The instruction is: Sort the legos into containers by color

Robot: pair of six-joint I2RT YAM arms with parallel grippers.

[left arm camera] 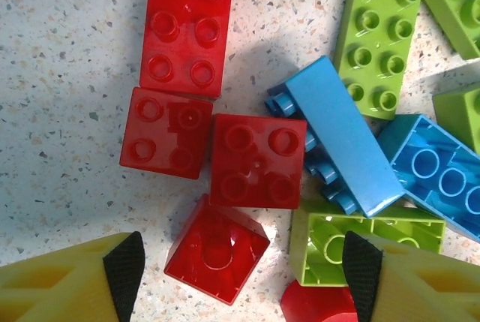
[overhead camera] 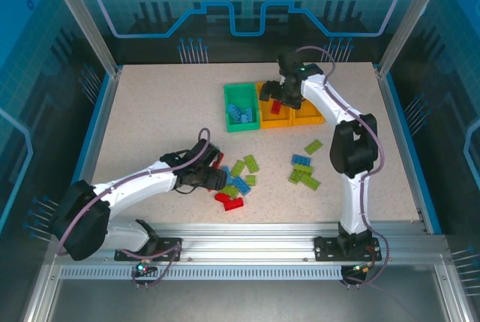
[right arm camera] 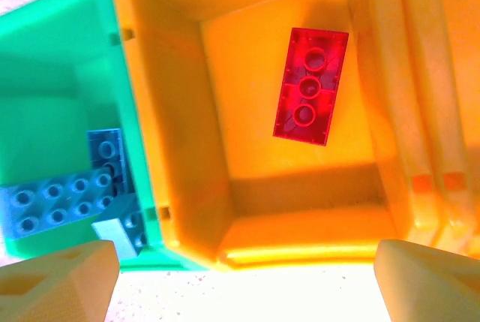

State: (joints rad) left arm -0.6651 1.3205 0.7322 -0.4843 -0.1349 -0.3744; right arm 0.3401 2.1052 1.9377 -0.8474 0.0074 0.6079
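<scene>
Left gripper hangs open astride a tilted red brick, apparently to pinch it, while the right gripper, open and empty, hovers over the orange bin that holds an upturned red brick.

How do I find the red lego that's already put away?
Find the three joined bins at the table's far side. The middle orange bin, beside the green bin, holds one red brick. It lies alone, hollow side up; next door sit blue bricks.

Left end effector low, jaws apart; right end effector far forward, jaws likewise apart.
</scene>
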